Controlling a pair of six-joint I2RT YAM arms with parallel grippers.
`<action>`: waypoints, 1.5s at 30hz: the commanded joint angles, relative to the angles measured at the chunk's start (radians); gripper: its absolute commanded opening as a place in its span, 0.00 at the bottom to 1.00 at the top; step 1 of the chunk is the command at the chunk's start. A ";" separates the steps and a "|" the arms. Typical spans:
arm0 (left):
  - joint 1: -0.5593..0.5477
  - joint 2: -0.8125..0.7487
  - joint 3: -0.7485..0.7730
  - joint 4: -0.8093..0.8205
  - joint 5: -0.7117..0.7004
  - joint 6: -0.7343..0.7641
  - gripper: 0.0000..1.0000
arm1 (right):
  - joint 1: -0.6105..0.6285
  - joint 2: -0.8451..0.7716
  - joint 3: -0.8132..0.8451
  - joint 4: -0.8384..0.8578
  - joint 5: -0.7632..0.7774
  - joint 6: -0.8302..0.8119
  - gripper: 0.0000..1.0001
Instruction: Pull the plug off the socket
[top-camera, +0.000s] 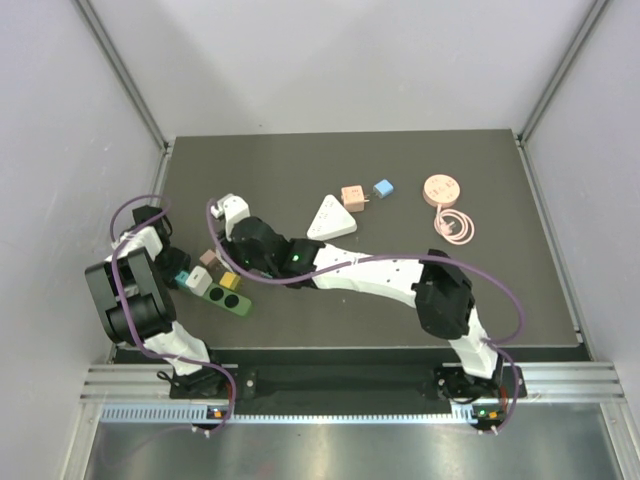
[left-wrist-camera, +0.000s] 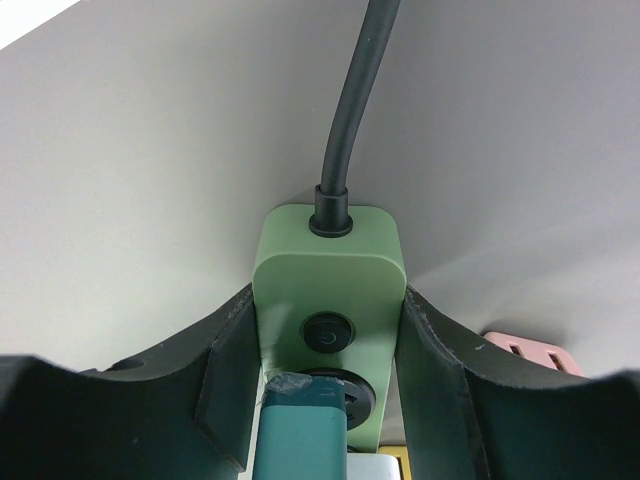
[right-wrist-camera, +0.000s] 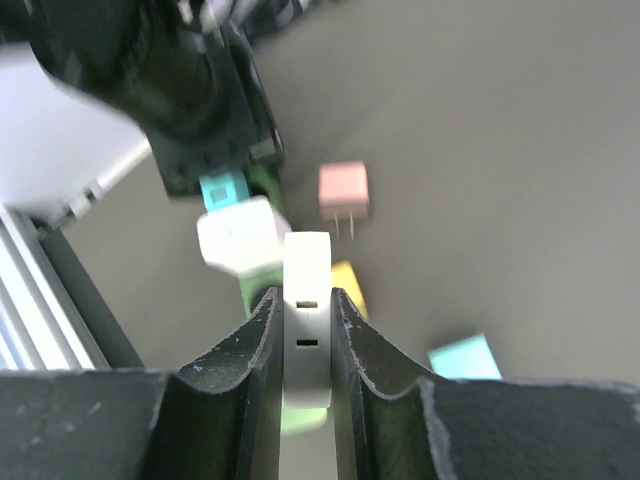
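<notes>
The tabletop carries one green socket strip with one dark cable.

Across the views there are eight small cube plugs:
- one teal plug
- two white: the flat white plug and the rounded white plug
- one yellow plug
- two pink: the near pink plug and the far pink plug
- one blue plug
- one pale turquoise plug, seen only from the right wrist

There is also one white triangular adapter and one round pink charger with one coiled pink cable.

Two claws are present: the left claw and the right claw.
</notes>
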 joint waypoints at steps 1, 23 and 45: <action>0.004 -0.013 -0.023 0.025 -0.070 0.015 0.00 | -0.026 -0.131 -0.068 0.011 0.075 -0.006 0.00; 0.002 -0.013 -0.011 0.017 -0.065 0.027 0.00 | -0.998 -0.626 -0.938 0.198 -0.215 0.124 0.00; 0.002 -0.011 -0.015 0.017 -0.060 0.030 0.00 | -1.105 -0.526 -0.888 0.069 -0.184 0.041 0.66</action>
